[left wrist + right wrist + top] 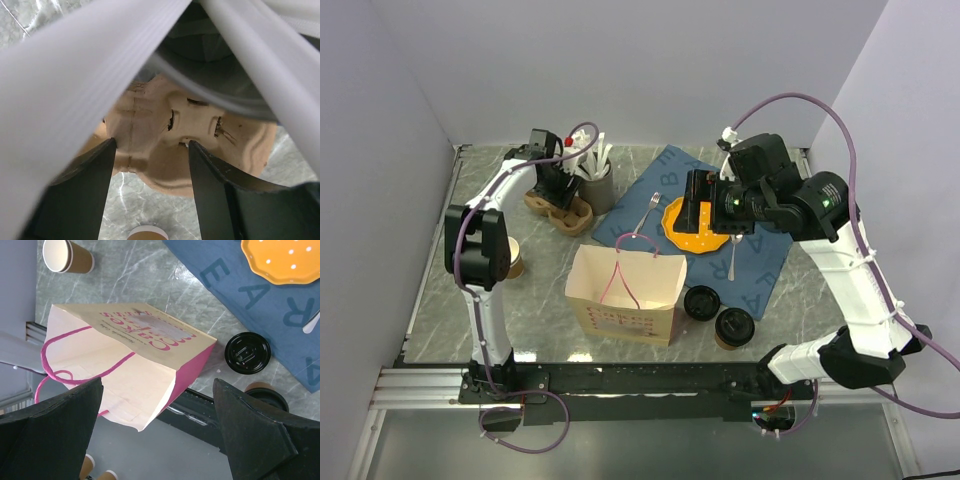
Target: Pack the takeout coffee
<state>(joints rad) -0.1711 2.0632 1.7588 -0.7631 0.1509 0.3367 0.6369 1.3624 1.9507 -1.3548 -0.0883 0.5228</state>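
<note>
The paper bag [625, 290] is standing mouth-up, likely waiting for the drink. The right gripper [703, 215] is hovering behind the bag, jaws spread wide and gripping nothing. The left gripper [151, 145], also parted, is hanging over the pulp carrier [150, 120] behind-left of the bag. The takeout coffee [733, 327] is sitting untouched just right of the bag. Counting: one bag, one carrier, one lidded coffee, one stack of lidless cups [510, 258], one loose lid [702, 302].
</note>
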